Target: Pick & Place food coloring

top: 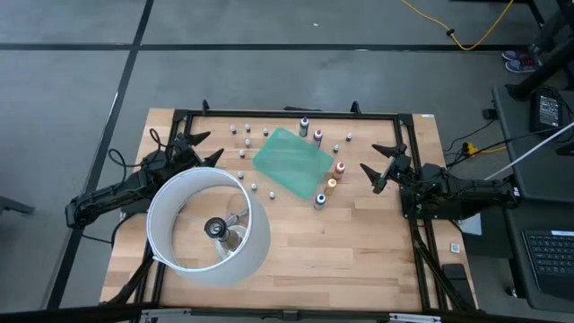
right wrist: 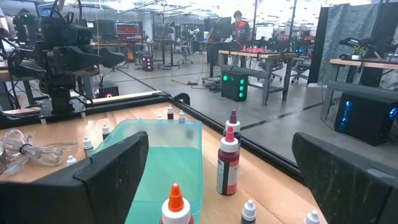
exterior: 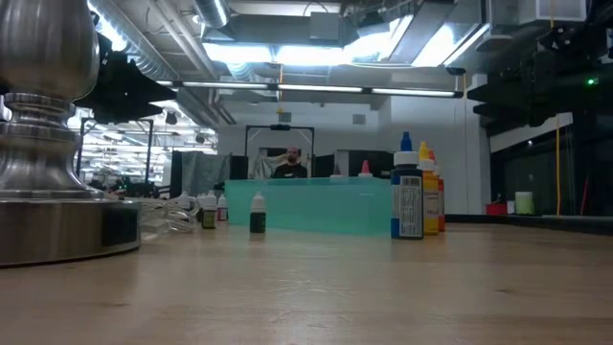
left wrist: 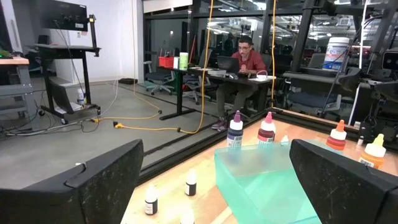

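I take the green box [top: 292, 161] as my landmark; it stands on the wooden surface [top: 359, 242], near its far middle.

The biggest thing I see is the white ring lamp [top: 208, 228], which stands near the box, toward the left arm's side and closer to the front edge. Inside its ring I see a metal base and a coil of clear cable. In the low view the same metal base [exterior: 48, 134] fills the left part of the picture.

The left pincer [top: 199, 151] hangs just beside the lamp's rim, on the left arm's side of the box, and its fingers stand wide with nothing between them. The right pincer [top: 386, 163] is on the opposite side of the box, well apart from it, also wide and holding nothing.

The food coloring [top: 331, 185] stands upright all around the box. Several coloured bottles line the edge that faces the right arm: an orange one, a yellow one [right wrist: 176, 205] and a blue one [exterior: 407, 199]. A dark one and a pink one [left wrist: 267, 129] stand at the far corner. Small pale bottles [top: 242, 131] are scattered beyond the far edge and along the lamp's side. What is inside the pale ones I cannot tell.
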`<state>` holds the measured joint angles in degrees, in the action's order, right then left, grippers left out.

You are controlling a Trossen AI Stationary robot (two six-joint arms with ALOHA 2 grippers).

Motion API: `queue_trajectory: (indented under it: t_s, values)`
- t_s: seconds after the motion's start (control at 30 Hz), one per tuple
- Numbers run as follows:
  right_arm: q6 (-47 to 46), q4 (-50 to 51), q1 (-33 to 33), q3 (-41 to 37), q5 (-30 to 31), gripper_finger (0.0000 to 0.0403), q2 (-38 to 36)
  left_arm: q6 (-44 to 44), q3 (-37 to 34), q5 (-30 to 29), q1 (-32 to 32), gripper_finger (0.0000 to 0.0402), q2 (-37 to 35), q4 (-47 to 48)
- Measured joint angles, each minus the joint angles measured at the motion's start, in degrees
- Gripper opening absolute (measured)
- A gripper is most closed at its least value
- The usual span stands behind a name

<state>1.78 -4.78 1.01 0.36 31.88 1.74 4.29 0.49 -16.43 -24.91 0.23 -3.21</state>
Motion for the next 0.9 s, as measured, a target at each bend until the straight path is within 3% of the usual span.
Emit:
queue_trajectory:
  t_s: [0.57,0.73,0.9]
  values:
    - [-0.79,-0.58,0.00,0.08,-1.99,0.0397,0.02,0.00,0.00,-0.02,0.00,0.0400,0.02,0.01]
    - [0.32,1.75,-0.02,4.57,-1.70,0.0397,0.24,0.00,0.00,-0.02,0.00,0.0400,0.02,0.01]
    - [1.84,5.89,-0.02,11.19,3.76,0.0397,2.35,0.00,0.00,-0.02,0.00,0.0400,0.01,0.00]
